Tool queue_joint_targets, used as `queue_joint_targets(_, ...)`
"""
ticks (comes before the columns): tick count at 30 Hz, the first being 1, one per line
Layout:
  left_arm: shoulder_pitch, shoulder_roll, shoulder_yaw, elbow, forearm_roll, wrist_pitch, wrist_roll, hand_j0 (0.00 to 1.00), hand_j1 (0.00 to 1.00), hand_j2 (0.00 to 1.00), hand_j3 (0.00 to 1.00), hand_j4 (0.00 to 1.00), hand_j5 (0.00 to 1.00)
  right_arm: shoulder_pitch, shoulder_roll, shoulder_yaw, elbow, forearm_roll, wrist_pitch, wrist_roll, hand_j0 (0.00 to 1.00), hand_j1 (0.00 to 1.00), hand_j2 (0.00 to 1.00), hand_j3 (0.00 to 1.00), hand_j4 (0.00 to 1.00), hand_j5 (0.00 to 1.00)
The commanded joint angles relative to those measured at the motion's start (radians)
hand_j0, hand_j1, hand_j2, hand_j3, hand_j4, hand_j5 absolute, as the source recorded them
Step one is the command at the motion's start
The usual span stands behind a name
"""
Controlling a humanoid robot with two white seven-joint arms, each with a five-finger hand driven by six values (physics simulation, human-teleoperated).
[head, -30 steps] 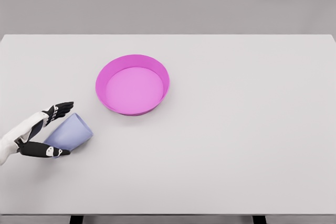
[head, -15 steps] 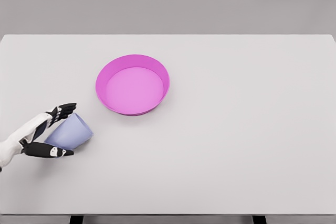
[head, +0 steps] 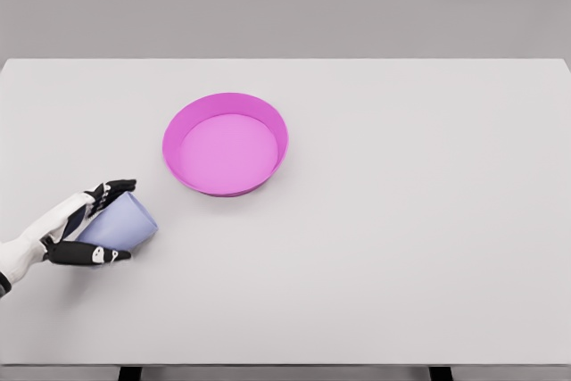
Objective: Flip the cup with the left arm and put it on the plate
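A pale blue cup (head: pixel 127 226) lies on its side on the white table (head: pixel 401 220), at the left. My left hand (head: pixel 123 220) comes in from the lower left and straddles the cup. Its black fingers (head: pixel 114 190) reach over the cup's far side, and the thumb lies along the near side. The hand is spread around the cup, not clamped on it. A round magenta plate (head: pixel 225 153) with a raised rim sits up and to the right of the cup, with nothing in it. The right arm is out of view.
The table's front edge runs along the bottom of the view, and its far edge meets a grey wall.
My left hand has slid right, so its fingers and thumb now reach further along the cup's sides. The cup and plate have not moved.
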Motion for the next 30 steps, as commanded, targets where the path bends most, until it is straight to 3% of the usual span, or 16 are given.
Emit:
queue_joint_targets(1, -0.002, 0.002, 0.001, 0.000, 0.000, -0.004, 0.000, 0.77, 0.77, 0.77, 0.77, 0.77, 0.77, 0.000, 0.000, 0.000, 0.000, 0.000, 0.000, 0.000, 1.00, 1.00, 1.00, 1.00, 1.00, 1.00)
queue_joint_targets(5, -0.014, 0.004, 0.001, 0.000, 0.000, -0.012, 0.000, 0.73, 0.73, 0.73, 0.73, 0.73, 0.73, 0.000, 0.000, 0.000, 0.000, 0.001, 0.000, 0.000, 1.00, 1.00, 1.00, 1.00, 1.00, 1.00)
queue_joint_targets(21, -0.015, 0.001, 0.004, 0.001, -0.001, -0.127, 0.011, 0.73, 0.73, 0.73, 0.73, 0.73, 0.73, 0.000, 0.000, 0.000, 0.000, 0.000, 0.000, 0.000, 1.00, 1.00, 1.00, 1.00, 1.00, 1.00)
queue_joint_targets(30, -0.054, -0.065, 0.008, 0.003, 0.000, -0.223, 0.029, 0.73, 0.73, 0.73, 0.73, 0.73, 0.73, 0.000, 0.000, 0.000, 0.000, 0.000, 0.000, 0.000, 1.00, 1.00, 1.00, 1.00, 1.00, 1.00)
